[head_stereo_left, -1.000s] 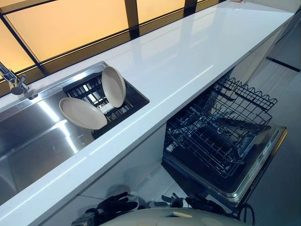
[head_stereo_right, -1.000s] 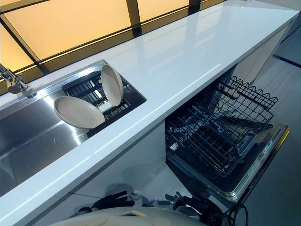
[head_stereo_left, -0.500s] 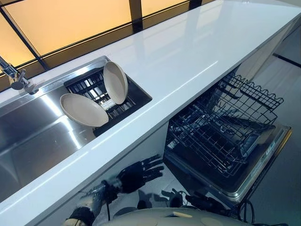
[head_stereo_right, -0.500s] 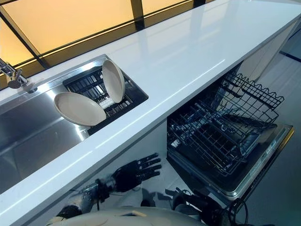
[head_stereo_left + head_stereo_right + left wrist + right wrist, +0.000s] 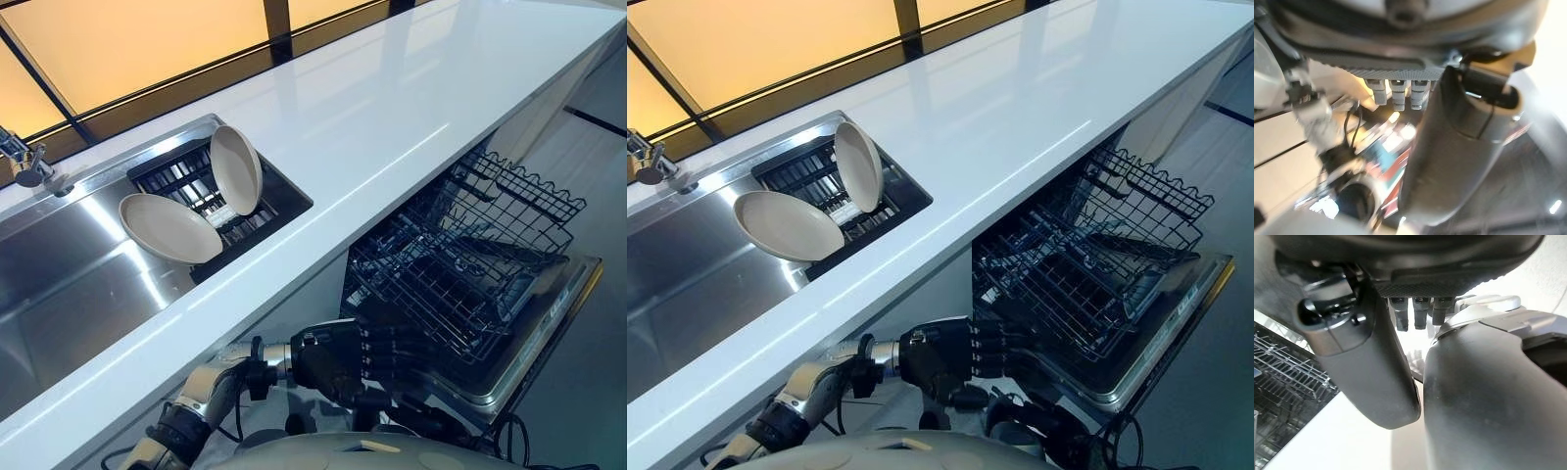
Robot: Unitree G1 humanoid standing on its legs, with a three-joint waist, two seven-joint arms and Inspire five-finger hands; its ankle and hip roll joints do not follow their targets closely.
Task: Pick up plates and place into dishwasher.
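Two beige plates stand in a black rack (image 5: 257, 223) inside the sink: one plate (image 5: 168, 228) leans low at the left, the other plate (image 5: 236, 169) stands nearly upright behind it. The open dishwasher (image 5: 534, 338) is under the counter at the right, its wire basket (image 5: 470, 259) pulled out and holding no plates. My left hand (image 5: 338, 357) hovers below the counter's front edge, open, with straight fingers reaching toward the basket's near corner and holding nothing. My right hand (image 5: 1366, 357) hangs low beside the basket with relaxed fingers, open, its thumb straight.
A long white counter (image 5: 392, 108) runs between the steel sink (image 5: 69, 294) and the dishwasher. A tap (image 5: 24, 166) stands at the sink's far left. A window band lines the back. The dishwasher door (image 5: 563, 313) juts toward me at the right.
My left arm has come up from below and swung right, so the hand now sits close to the dishwasher basket. The plates have not moved.
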